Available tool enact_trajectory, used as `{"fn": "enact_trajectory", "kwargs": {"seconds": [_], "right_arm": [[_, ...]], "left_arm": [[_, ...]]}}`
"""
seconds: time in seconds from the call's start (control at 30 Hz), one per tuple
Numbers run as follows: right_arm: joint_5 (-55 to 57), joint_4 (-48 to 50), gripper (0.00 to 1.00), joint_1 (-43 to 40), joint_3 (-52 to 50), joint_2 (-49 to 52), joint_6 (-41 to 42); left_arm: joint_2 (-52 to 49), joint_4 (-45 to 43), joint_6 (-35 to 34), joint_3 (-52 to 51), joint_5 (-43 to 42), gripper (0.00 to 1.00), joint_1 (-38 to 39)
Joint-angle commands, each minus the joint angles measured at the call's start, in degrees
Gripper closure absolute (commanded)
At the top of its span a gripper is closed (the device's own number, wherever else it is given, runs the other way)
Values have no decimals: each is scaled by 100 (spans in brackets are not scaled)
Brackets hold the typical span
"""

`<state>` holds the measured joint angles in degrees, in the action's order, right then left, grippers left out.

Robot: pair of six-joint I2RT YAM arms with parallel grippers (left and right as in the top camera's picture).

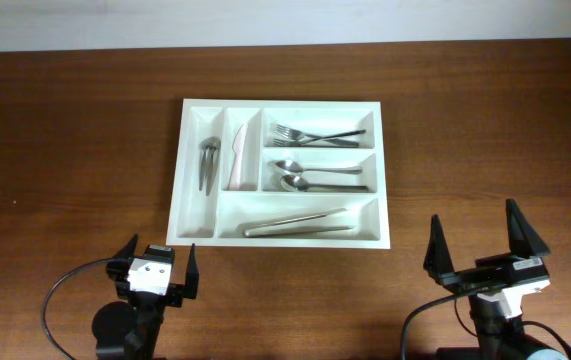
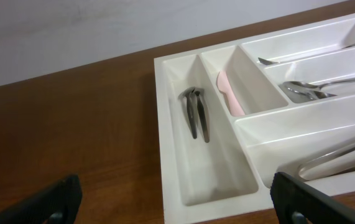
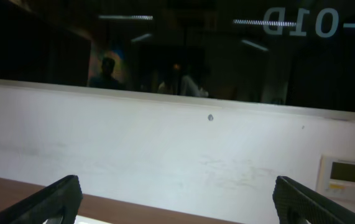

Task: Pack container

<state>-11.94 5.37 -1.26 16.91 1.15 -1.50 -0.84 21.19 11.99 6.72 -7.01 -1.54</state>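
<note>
Both grippers wide open and empty, tray loaded at mid-table

The container (image 1: 280, 243) lies flat on the wooden table (image 1: 65, 150), beyond both arms and touched by neither. The left gripper (image 1: 158, 255) sits just off its near left corner, the right gripper (image 1: 473, 232) off its near right corner. Forks (image 1: 310, 135), spoons (image 1: 315, 175) and long steel pieces (image 1: 295, 224) fill the horizontal slots. A pale pink utensil (image 1: 238, 155) and dark utensils (image 1: 208, 163) lie in the upright ones.

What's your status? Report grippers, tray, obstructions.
Left gripper open, empty. Right gripper open, empty. Tray holds cutlery in all five slots. Nothing in the way.
</note>
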Motion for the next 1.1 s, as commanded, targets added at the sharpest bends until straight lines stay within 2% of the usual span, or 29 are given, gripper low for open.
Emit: {"fn": "enact_trajectory", "kwargs": {"seconds": [0.0, 0.23, 0.9, 1.07], "right_arm": [[212, 162, 1, 138, -188, -96, 28], [669, 221, 1, 173, -463, -96, 26], [662, 212, 1, 173, -1606, -96, 31], [662, -323, 1, 173, -1659, -96, 31]], "left_arm": [[55, -17, 70, -37, 42, 1, -28], [46, -20, 72, -37, 44, 1, -28], [44, -35, 72, -37, 44, 1, -28], [44, -35, 72, -37, 44, 1, -28]]}}
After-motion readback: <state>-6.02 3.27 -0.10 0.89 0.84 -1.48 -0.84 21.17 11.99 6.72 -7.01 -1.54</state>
